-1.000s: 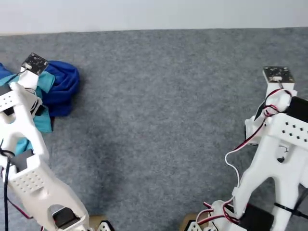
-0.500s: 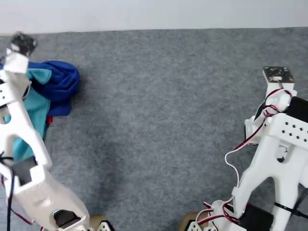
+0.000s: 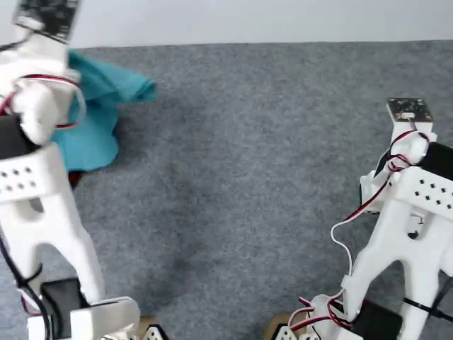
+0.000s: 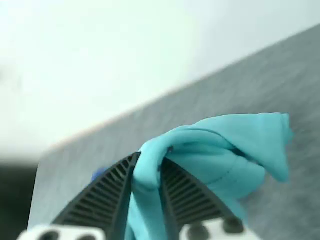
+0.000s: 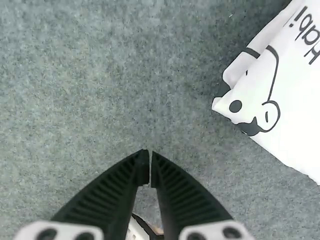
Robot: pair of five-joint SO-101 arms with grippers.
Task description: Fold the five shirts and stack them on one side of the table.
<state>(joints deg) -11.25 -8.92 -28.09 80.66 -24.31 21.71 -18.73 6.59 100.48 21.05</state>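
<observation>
Right now the teal shirt (image 3: 99,106) sits at the upper left of the high view, part of it raised and part draped over the grey worktop (image 3: 248,177) near its far edge. The left pincer (image 4: 147,175) is pinching a bunched fold of it: the left wrist view has cloth squeezed between the two black jaws, with the rest of the shirt spilling out in loose folds. A sliver of red cloth (image 3: 73,176) peeks out at the shirt's lower edge in the high view, though what it belongs to is hard to tell.

The right arm (image 3: 410,212) stands at the right side of the high view, well apart from the shirt. The right pincer (image 5: 149,165) is pressed together on nothing, pointing down at bare worktop. A white printed item (image 5: 280,100) lies near it; whether it is a shirt or a bag I cannot tell.

The shirt looks light, soft and quite limp, so it should sag and crumple from any single grip, and it probably won't slide much on the felt-like surface. A bunched grip mid-cloth likely suits lifting or dragging it. For folding, a shoulder seam or a hem corner seems the better place to take hold, ideally one corner per arm so it spreads flat.
</observation>
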